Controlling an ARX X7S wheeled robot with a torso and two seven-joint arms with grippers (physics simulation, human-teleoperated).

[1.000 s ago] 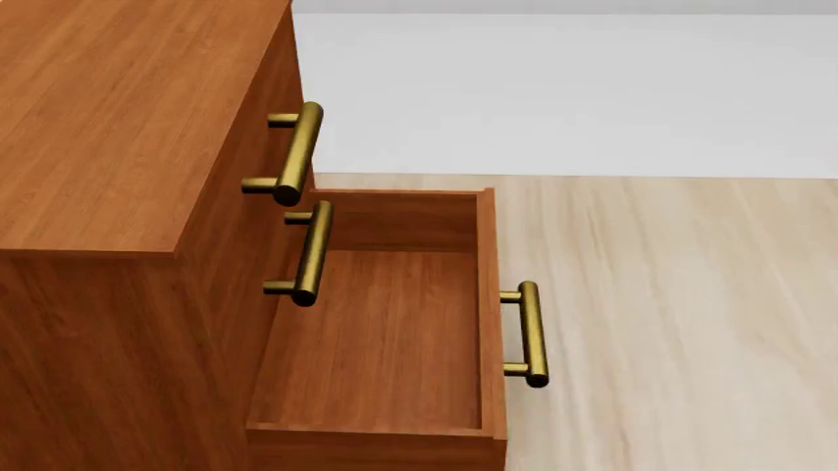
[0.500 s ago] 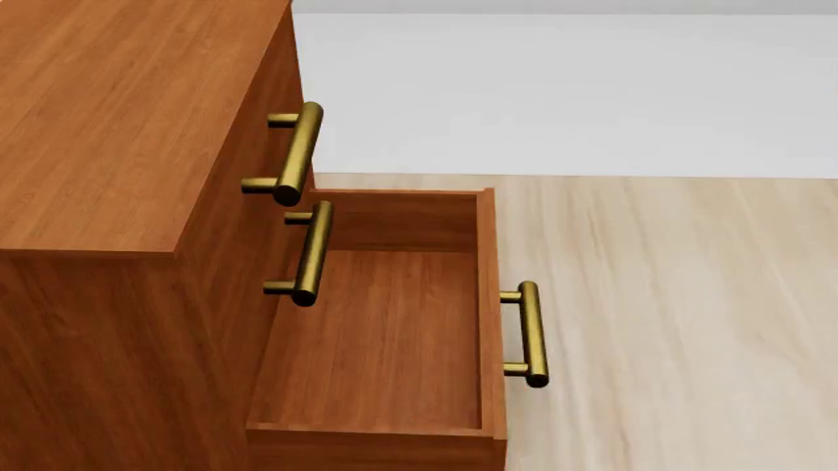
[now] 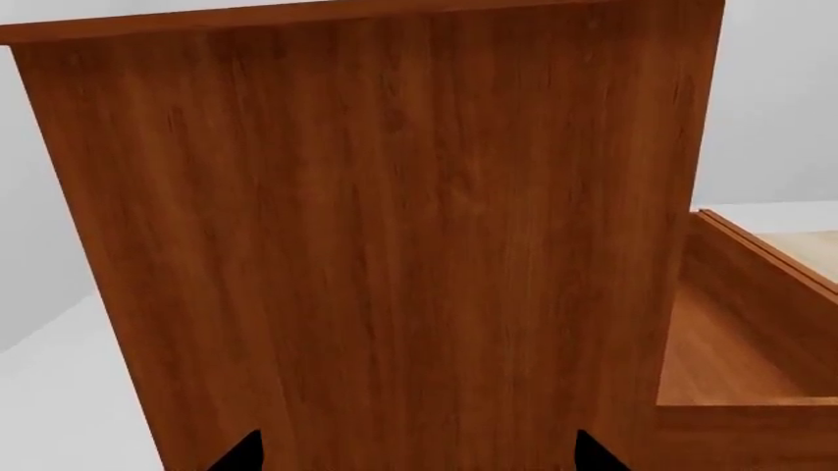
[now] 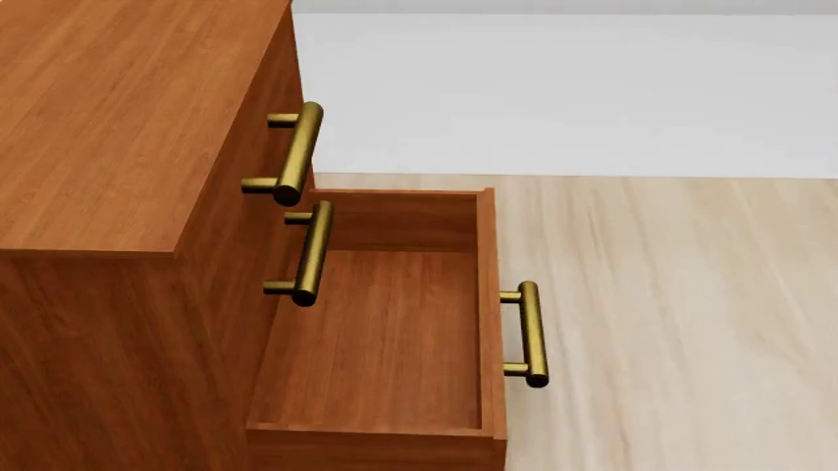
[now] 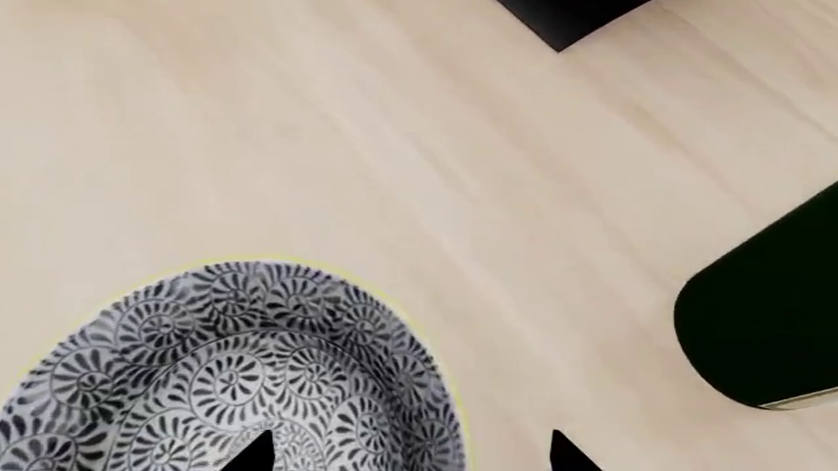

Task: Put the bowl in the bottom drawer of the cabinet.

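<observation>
Already the reddish-brown wooden bottom drawer (image 4: 392, 334) stands open, ready; my right gripper (image 5: 406, 453) apparently grips the blue-grey floral bowl's (image 5: 235, 373) rim, though I cannot tell for sure.

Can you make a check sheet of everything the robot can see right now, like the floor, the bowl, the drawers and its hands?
Surface: pale wooden floor, bare where it shows.
Bowl: the bowl shows only in the right wrist view, close under the right gripper; whether it is gripped cannot be told.
Bottom drawer: the bottom drawer is pulled out and holds nothing.
Cabinet: the cabinet has its two upper drawers closed.
Clutter: nothing seen.
Grippers: only the dark fingertips show; the left gripper faces the cabinet's side, holding nothing seen.
Cables: nothing seen.
Surroundings: plain white area behind the cabinet; dark shapes at the edge of the right wrist view, unclear what.
</observation>
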